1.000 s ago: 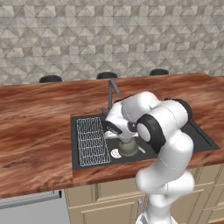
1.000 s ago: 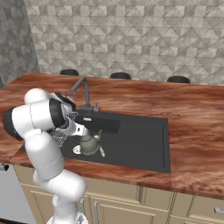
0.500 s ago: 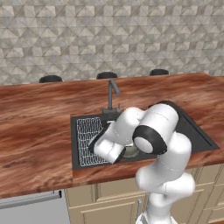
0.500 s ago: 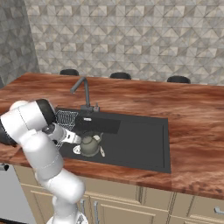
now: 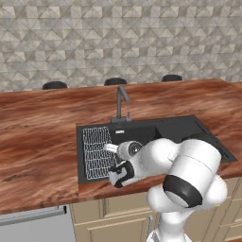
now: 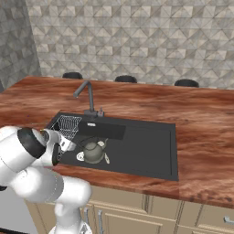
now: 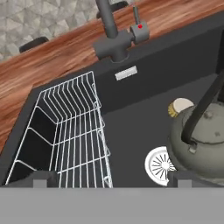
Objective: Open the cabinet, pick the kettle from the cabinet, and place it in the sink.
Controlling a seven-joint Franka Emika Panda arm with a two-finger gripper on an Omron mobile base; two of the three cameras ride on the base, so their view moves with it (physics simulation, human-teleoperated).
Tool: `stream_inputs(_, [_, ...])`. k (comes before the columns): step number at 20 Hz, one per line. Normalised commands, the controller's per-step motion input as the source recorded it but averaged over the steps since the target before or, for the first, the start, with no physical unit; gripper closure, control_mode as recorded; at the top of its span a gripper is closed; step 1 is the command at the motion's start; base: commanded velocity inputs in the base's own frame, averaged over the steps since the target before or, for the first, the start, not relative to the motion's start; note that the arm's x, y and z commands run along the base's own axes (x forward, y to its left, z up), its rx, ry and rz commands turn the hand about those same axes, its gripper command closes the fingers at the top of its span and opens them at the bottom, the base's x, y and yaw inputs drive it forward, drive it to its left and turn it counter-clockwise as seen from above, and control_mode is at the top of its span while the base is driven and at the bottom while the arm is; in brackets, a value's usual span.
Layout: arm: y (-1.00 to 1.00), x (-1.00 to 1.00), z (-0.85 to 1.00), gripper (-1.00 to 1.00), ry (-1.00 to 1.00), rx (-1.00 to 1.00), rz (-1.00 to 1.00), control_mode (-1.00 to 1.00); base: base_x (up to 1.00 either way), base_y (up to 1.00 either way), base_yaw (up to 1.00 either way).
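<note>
The grey metal kettle (image 6: 93, 151) (image 7: 201, 144) stands upright on the floor of the black sink (image 6: 151, 151) (image 7: 131, 118), its dark arched handle up. My gripper (image 7: 111, 181) (image 5: 120, 175) hangs open and empty over the sink's (image 5: 201, 126) front left edge, to the left of the kettle and apart from it. In the hand view its fingertips (image 7: 42, 180) frame the wire rack (image 7: 74, 131) on the left and the kettle on the right. In the left base view my arm hides the kettle. The cabinet is in view.
The wire rack (image 5: 97, 151) (image 6: 68, 124) fills the sink's left part. The dark faucet (image 5: 121, 101) (image 6: 87, 96) (image 7: 111, 39) rises behind the basin. A round drain (image 7: 160, 165) lies beside the kettle. Wood countertop (image 5: 38, 132) surrounds the sink, with beige drawers (image 6: 201, 219) below.
My arm has swung off the kettle, down and toward the sink's front left edge. The kettle stays standing in the basin. The jaws have stayed open.
</note>
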Motion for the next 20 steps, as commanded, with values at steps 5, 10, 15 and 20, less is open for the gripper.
stream_inputs(5, [-0.01, -0.02, 1.0, -1.0, 0.19, 0.34, 0.0, -1.0, 0.0, 0.0, 0.0])
stream_inputs(10, [-0.07, -0.27, 1.0, -1.0, 0.25, 0.28, 0.0, -1.0, 0.0, 0.0, 0.0])
stream_inputs(15, [-0.1, -0.46, 1.0, -1.0, 0.26, 0.25, -0.01, -1.0, 0.0, 0.0, 0.0])
stream_inputs(20, [-0.14, -0.59, 1.0, -1.0, 0.23, 0.22, -0.01, -1.0, 0.0, 0.0, 0.0])
